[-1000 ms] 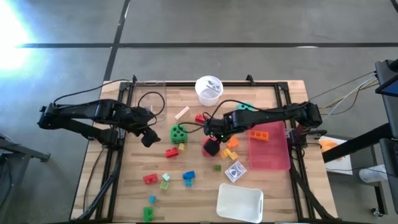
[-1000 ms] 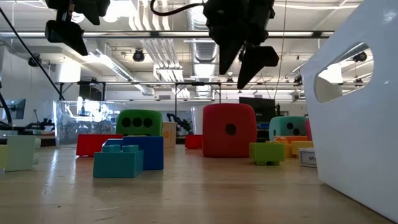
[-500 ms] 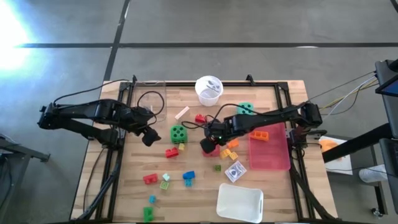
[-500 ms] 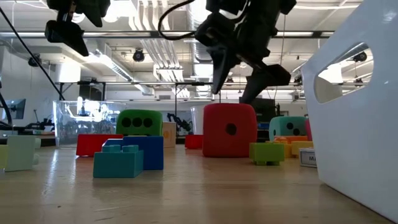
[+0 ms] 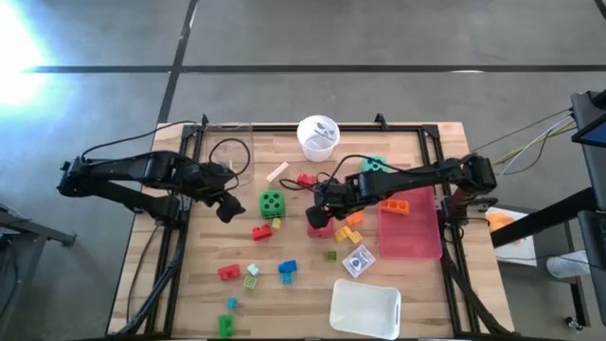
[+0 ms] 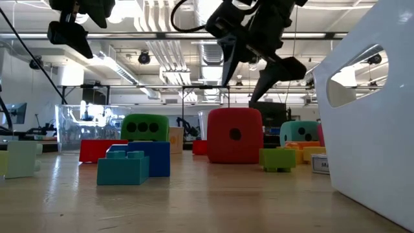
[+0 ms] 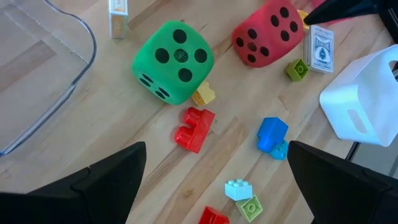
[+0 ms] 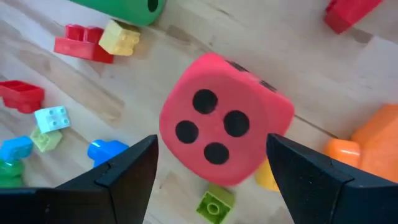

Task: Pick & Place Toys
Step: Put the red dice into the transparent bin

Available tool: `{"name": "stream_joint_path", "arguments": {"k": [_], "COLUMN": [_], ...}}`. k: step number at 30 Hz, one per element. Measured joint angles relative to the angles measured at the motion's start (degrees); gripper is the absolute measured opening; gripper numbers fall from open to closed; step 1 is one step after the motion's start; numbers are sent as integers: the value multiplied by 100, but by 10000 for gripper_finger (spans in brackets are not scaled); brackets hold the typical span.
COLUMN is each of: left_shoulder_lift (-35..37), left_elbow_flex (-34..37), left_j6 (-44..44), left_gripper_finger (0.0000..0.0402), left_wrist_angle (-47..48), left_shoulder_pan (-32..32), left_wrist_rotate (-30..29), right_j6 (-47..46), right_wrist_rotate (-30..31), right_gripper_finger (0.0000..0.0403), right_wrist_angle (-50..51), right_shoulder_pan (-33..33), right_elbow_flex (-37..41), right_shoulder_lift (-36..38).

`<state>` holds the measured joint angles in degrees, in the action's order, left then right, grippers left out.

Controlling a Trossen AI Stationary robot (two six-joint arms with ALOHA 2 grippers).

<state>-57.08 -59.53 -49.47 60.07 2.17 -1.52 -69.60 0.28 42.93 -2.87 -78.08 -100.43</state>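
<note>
Left gripper (image 5: 227,206): fingers spread wide, holding nothing; it hangs above the table's left part, just left of the green die.
Clear container (image 5: 230,152): transparent, at the table's far-left area, beside the left arm.
Small bricks, near-left group: red brick (image 5: 227,272), pale brick (image 5: 252,270), blue brick (image 5: 287,269) and a green brick (image 5: 225,325) near the front edge.
Green die (image 5: 273,202): rests on the wood left of centre; a red brick (image 5: 261,232) and a yellow brick (image 7: 203,95) lie just beside it.
White cup (image 5: 317,135): stands at the far edge, middle of the table.
Right gripper (image 5: 320,206): fingers parted, grasping nothing; it is poised over the red die, one finger to each side in the right wrist view, with a gap above the die in the low view.
Red die (image 8: 224,120): sits on the table at centre, four dots facing the right wrist camera.
Teal die (image 5: 373,165): beyond the right arm, partly hidden.
Pink tray (image 5: 413,232): right part of the table; an orange brick (image 5: 395,205) lies in it.
White bin (image 5: 365,307): near edge, right of centre.
</note>
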Motion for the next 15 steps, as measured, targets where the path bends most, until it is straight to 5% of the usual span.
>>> {"name": "stream_joint_path", "arguments": {"k": [11, 15], "left_shoulder_lift": [0, 0], "left_elbow_flex": [0, 0], "left_j6": [-2, -4], "left_gripper_finger": [392, 392], "left_wrist_angle": [-106, -155], "left_shoulder_pan": [2, 2], "left_wrist_rotate": [0, 0], "right_j6": [-571, -699], "right_wrist_rotate": [-15, -6], "right_gripper_finger": [293, 293], "right_wrist_angle": [67, -645], "right_shoulder_pan": [-35, -37], "right_elbow_flex": [440, 759], "right_shoulder_lift": [7, 7]}}
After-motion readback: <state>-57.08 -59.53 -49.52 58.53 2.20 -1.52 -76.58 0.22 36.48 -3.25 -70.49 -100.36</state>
